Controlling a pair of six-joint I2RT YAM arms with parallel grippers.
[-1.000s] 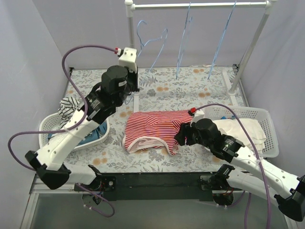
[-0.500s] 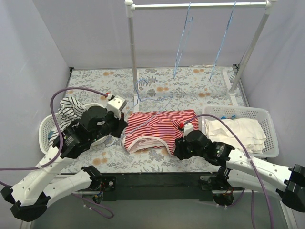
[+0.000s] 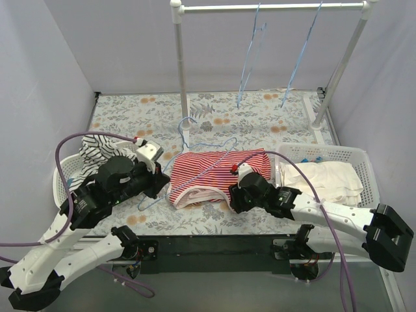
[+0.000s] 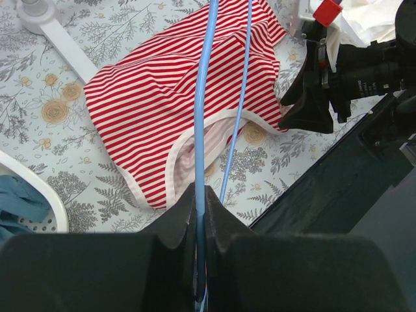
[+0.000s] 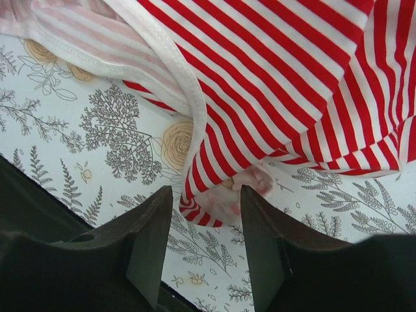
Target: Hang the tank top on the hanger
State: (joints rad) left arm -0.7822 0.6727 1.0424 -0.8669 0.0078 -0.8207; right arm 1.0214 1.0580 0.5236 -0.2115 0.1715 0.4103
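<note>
The red-and-white striped tank top [image 3: 214, 172] lies flat on the floral table, also seen in the left wrist view [image 4: 162, 104] and the right wrist view [image 5: 292, 71]. My left gripper [image 3: 158, 183] is shut on a light-blue wire hanger [image 3: 201, 146], whose wires [image 4: 203, 97] run over the top. My right gripper [image 3: 233, 200] is open at the top's near right corner; its jaws stand either side of a folded strap end [image 5: 214, 201] without closing on it.
Two more blue hangers [image 3: 250, 62] hang from the white rail [image 3: 273, 8] at the back. A white basket [image 3: 325, 156] with cream cloth stands right. Another basket [image 3: 62, 175] with a black-and-white striped garment [image 3: 91, 146] stands left. The black front edge [image 3: 214, 244] is near.
My left arm has brought the hanger down from the rail and holds it in the air over the top. My right gripper has slid left along the top's near edge.
</note>
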